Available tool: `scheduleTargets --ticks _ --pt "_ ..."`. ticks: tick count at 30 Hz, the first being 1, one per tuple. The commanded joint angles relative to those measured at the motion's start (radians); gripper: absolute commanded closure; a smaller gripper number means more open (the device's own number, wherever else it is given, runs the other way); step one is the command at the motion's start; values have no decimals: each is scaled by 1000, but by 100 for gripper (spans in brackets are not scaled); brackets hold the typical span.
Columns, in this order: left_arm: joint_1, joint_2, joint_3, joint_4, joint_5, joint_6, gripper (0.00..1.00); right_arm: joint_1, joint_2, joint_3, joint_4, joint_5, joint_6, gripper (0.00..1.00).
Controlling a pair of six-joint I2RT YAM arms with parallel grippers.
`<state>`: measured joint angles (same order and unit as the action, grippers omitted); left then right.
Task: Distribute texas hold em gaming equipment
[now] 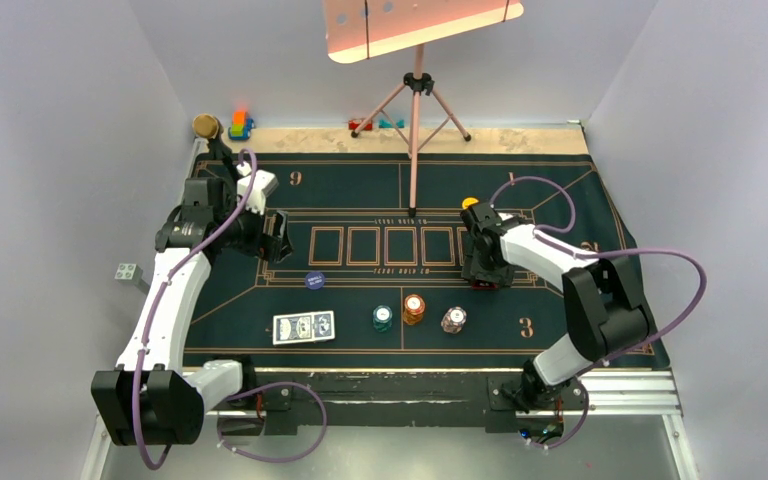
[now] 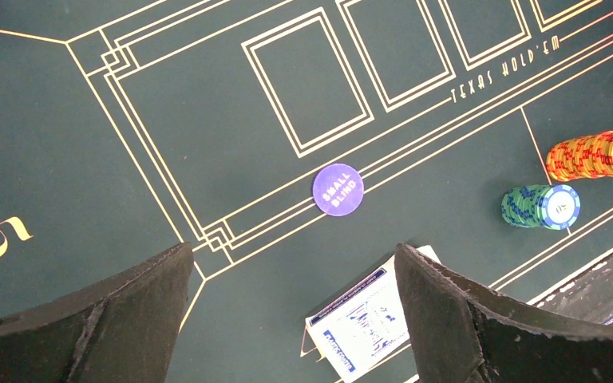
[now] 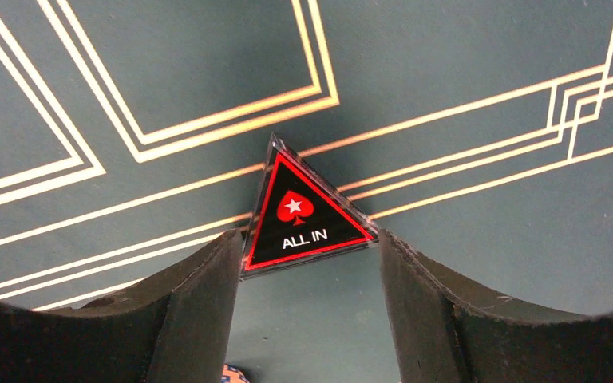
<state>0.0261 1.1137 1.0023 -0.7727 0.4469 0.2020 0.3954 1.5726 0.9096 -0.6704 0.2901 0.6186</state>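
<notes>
The red-black triangular marker [image 3: 303,211], printed ALL IN, sits right between the fingertips of the right pincer [image 3: 310,247], with its 2 lower corners at or against the inner faces of the fingers [image 3: 207,287]. The jaws stand partly open. I cannot tell whether they press the marker or merely flank it.

The marker looks like a thin, stiff, glossy plaque, and I judge it light, hard and slippery at the edges. Its tapering sides would tend to slide out of parallel jaws. The safer hold is probably across the wide base, corner to corner, with the fingers low against the mat [image 1: 580,170].

The mat is dark felt with gold lines, laid over the desk [image 1: 520,140]. It seems soft enough to give a little under the fingertips. Ahead of the right pincer lie only printed boxes, so there is free room on every side. The teal chips [image 2: 539,206], the orange chips [image 2: 595,155] and the pinkish-white chips [image 1: 453,319] stand well apart from it.

The left pincer [image 2: 293,251] is spread wide and holds nothing. The SMALL BLIND disc [image 2: 338,189] lies flat just ahead of its fingertips. The playing cards [image 2: 359,323] lie beside its right finger.
</notes>
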Motion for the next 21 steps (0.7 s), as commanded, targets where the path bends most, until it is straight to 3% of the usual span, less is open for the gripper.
scheduleTargets --ticks 1,8,13,16,21 --pt "6 -19 34 3 32 13 0 -4 -72 -45 -56 35 84 35" --pt "6 -20 33 -2 40 15 0 -7 -104 -21 -108 75 99 36" --pt "6 -22 31 0 38 10 0 29 -184 83 -153 141 35 32" --pt "6 -23 34 -2 35 3 0 118 -225 169 -140 137 -37 22" --pt "6 -26 45 -24 30 -6 0 381 -243 273 -60 163 -142 9"
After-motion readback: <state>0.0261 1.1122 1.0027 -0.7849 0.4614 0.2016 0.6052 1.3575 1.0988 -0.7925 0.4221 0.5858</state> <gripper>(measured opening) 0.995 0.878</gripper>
